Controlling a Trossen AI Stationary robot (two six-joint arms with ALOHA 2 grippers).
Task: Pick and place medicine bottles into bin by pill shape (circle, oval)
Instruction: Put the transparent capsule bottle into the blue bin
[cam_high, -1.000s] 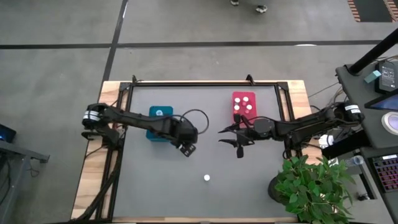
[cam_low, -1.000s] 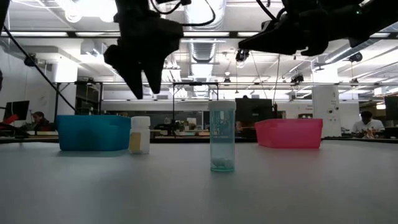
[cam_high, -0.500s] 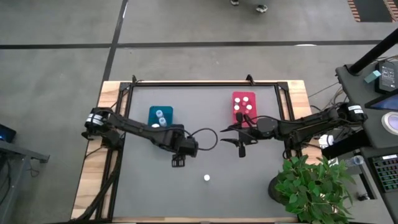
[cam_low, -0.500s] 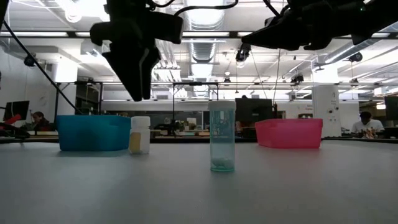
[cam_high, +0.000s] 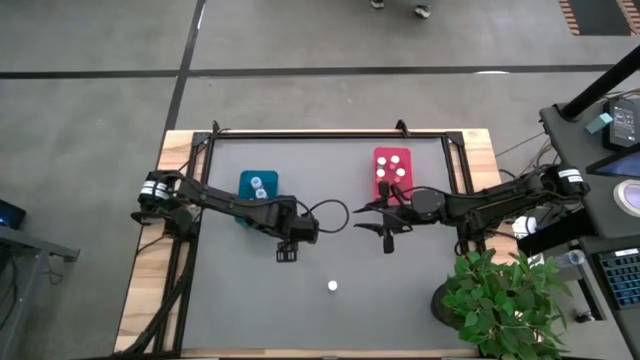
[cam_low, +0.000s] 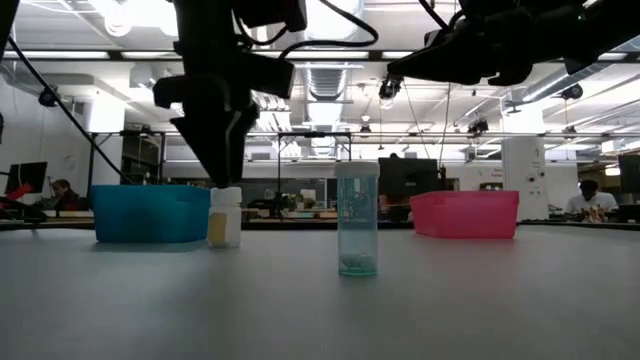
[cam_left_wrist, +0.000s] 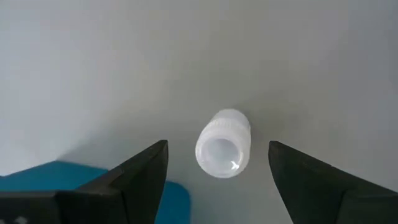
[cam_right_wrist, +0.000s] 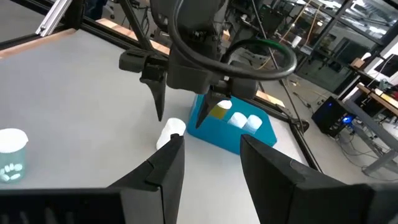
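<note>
We see the left gripper (cam_low: 222, 170) pointing straight down over a small white-capped bottle (cam_low: 224, 216) w/ white body, standing upright on the grey tabletop (cam_low: 320, 300), left of centre in the low view. Jaws are spread wide, one finger each side of the cap in the left wrist view, gripping nothing; fingertips sit just above the cap, not touching as far as we can tell. In the high view that gripper (cam_high: 287, 248) is centre-left, just below-right of the blue bin (cam_high: 243, 183), which holds at least two white-capped bottles.

A second bottle (cam_low: 357, 219), clear/bluish w/ pills at its bottom, stands alone mid-frame in the low view; its white cap (cam_high: 332, 286) shows lower centre in the high view, well apart from both arms.

Right gripper (cam_high: 385, 228) hangs above the tabletop just below the red bin (cam_high: 379, 186) at upper right of centre; jaws open, empty. Red bin holds several white-capped bottles.
</note>
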